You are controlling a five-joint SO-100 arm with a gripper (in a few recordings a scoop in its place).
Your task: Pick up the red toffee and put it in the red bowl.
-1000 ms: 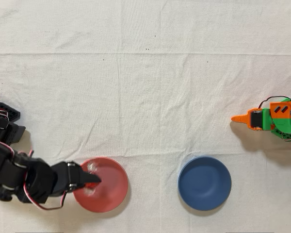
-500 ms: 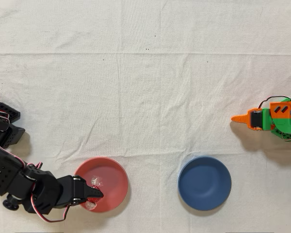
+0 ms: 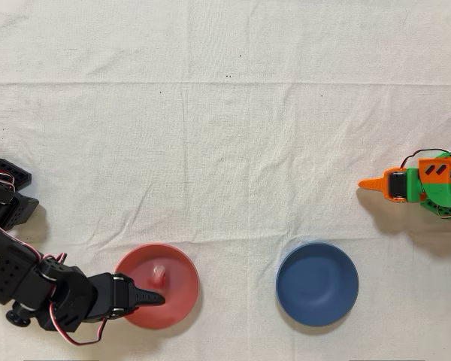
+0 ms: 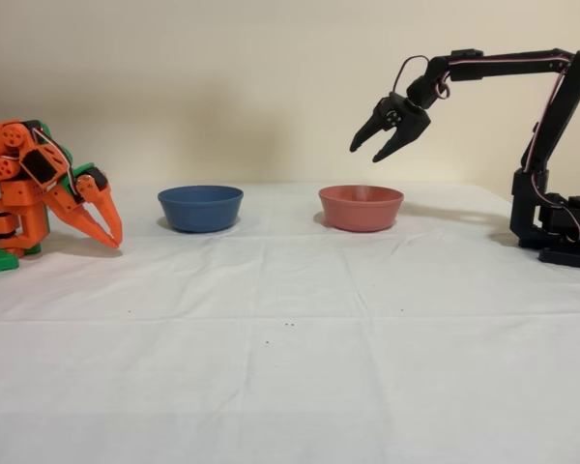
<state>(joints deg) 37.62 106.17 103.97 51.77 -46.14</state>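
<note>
The hand (image 4: 376,147) hung with its jaws spread and empty above the red bowl (image 3: 177,301). The red toffee (image 3: 159,272) lay inside the bowl, toward its 11 o'clock. Little could go wrong; a low retreat might clip the rim and shift the bowl.

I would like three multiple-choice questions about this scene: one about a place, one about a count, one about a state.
1. Where is the red toffee?
A. Inside the red bowl
B. Inside the blue bowl
C. On the cloth between the bowls

2. How many bowls stand on the table?
A. One
B. Two
C. Three

3. What is the state of the black arm's gripper?
A. Shut on the toffee
B. Open and empty
C. Shut on the bowl's rim

Answers: 1 A, the overhead view shows the toffee lying in the red bowl. 2 B, one red and one blue. 3 B, the fixed view shows its jaws spread above the red bowl with nothing between them.
</note>
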